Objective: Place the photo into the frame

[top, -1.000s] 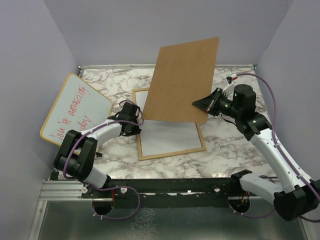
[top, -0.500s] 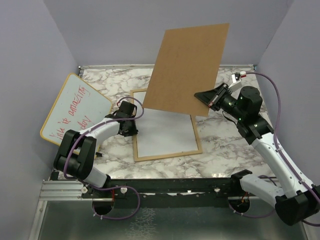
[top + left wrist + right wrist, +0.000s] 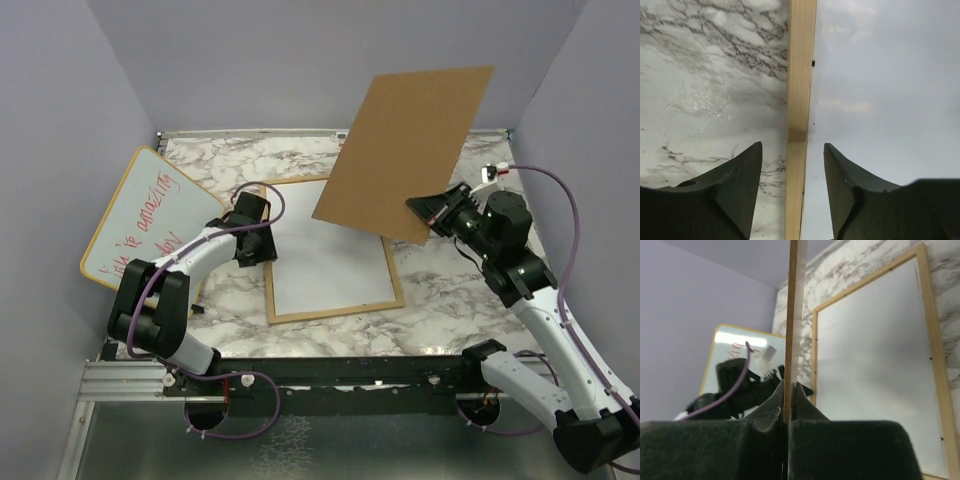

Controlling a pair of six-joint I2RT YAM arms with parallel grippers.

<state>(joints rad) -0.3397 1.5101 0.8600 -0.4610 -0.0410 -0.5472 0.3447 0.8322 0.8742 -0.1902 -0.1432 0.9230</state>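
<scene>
Top external view: the photo seems to lie face down in the frame. Right gripper pinches the board, not yet on; left gripper gapes, empty.

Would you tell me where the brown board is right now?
In the top view the brown board hangs tilted right of centre, pinched at its right edge by the right end effector, above the far right corner of the frame.

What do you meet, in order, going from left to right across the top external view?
whiteboard → left gripper, open → frame → brown board, tilted in the air and pinched at its right edge by the right gripper
</scene>
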